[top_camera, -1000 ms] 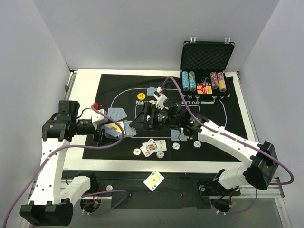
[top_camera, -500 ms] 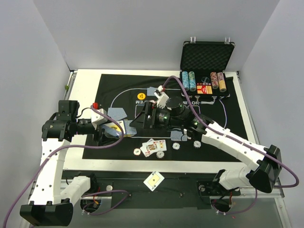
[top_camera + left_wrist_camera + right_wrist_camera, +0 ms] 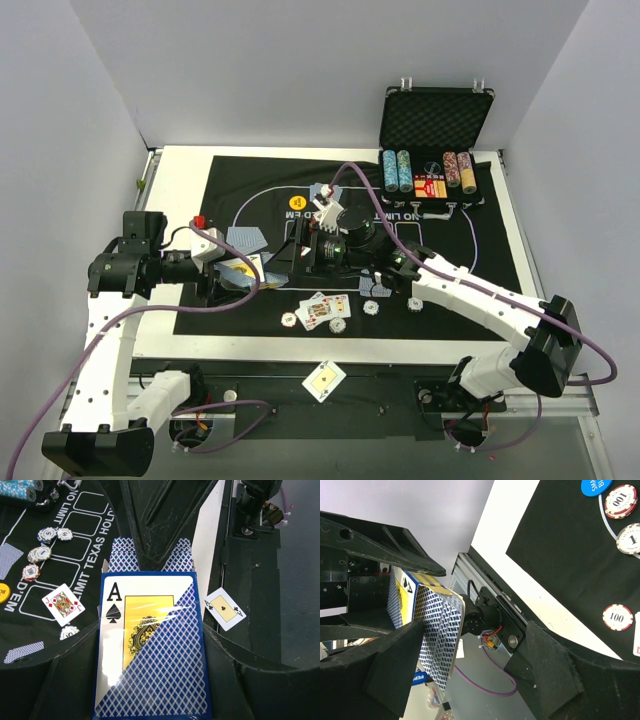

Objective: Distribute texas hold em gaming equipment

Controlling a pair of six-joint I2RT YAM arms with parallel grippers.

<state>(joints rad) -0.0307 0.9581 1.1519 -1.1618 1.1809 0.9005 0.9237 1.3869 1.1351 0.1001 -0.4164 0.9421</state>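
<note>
Left gripper (image 3: pixel 150 647) clamped across the flanks of a blue diamond-patterned cardboard card box (image 3: pixel 160 675) with ace-of-spades face, its open end toward the spread-apart right gripper (image 3: pixel 477 630); likely light, glossy, crushable, so a gentle pinch across the broad faces seems safest.

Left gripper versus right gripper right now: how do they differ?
The left gripper is shut on the blue card box, fingers pressed to its long sides; the right gripper is open and holds nothing. The left gripper carries the box with its flap end forward; the right gripper only faces that flapped end, and contact is unclear. Both hover above the black felt mat, meeting at the same box.
</note>
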